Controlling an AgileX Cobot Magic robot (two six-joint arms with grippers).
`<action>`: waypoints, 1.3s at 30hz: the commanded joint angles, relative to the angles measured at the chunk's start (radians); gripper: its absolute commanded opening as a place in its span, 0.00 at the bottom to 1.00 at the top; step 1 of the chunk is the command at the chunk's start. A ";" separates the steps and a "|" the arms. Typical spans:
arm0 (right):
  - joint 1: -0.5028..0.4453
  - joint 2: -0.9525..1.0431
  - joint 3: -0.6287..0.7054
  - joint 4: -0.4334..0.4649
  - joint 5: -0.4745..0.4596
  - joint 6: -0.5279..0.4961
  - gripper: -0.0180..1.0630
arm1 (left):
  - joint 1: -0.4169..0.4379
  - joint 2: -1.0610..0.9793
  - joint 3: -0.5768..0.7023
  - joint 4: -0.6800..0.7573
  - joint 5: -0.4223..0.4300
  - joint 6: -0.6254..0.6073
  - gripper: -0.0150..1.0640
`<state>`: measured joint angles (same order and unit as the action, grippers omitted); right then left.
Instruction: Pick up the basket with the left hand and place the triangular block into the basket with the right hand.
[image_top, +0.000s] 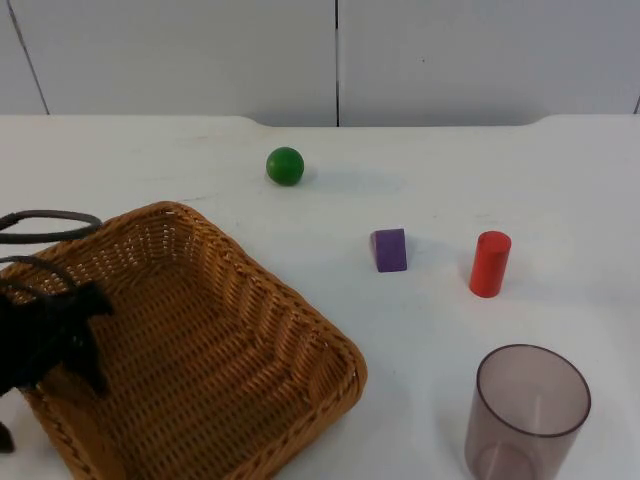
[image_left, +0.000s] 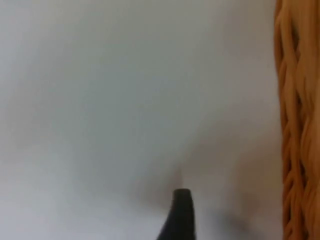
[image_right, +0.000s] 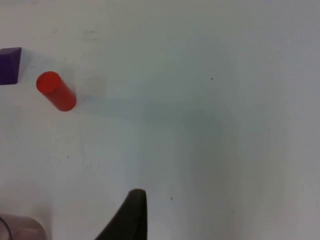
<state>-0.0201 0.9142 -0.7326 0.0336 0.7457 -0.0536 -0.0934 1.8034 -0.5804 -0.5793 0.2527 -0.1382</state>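
- White table top (image_top: 560, 190) ending at a grey partition wall (image_top: 180, 50).
- Top view: wicker basket (image_top: 215, 350) at the near left of the table, turned at an angle. Left gripper (image_top: 55, 345) at the basket's left rim, black fingers reaching over the weave; clamped or apart, cannot tell.
- Same view: purple triangular block (image_top: 390, 250) out on the table right of the basket, well apart from it. Red cylinder (image_top: 490, 264) upright just beside the block on its right. Green ball (image_top: 285, 166) farther back, near the wall. Translucent brownish cup (image_top: 527, 410) upright at the near right.
- Left wrist view: black fingertip (image_left: 181, 215) over bare table, woven basket wall (image_left: 297, 120) close alongside.
- Right wrist view: right gripper's fingertip (image_right: 131, 217) above bare table, well apart from the block (image_right: 10, 65) and the cylinder (image_right: 56, 91) next to it; cup at the lower left corner. Jaw state: cannot tell.
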 joint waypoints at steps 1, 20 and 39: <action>-0.006 0.000 -0.004 0.003 -0.010 -0.008 0.99 | -0.010 0.008 -0.005 -0.028 -0.023 -0.010 0.64; -0.006 0.000 -0.004 0.005 -0.039 -0.008 0.99 | 0.002 -0.077 -0.007 -0.006 0.088 0.021 0.01; -0.006 0.000 -0.004 0.030 -0.036 -0.019 0.99 | 0.327 -0.321 -0.013 -0.020 0.543 0.585 0.01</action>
<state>-0.0201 0.9142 -0.7326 0.0593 0.7227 -0.0642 0.2284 1.4976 -0.5852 -0.5754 0.7735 0.4239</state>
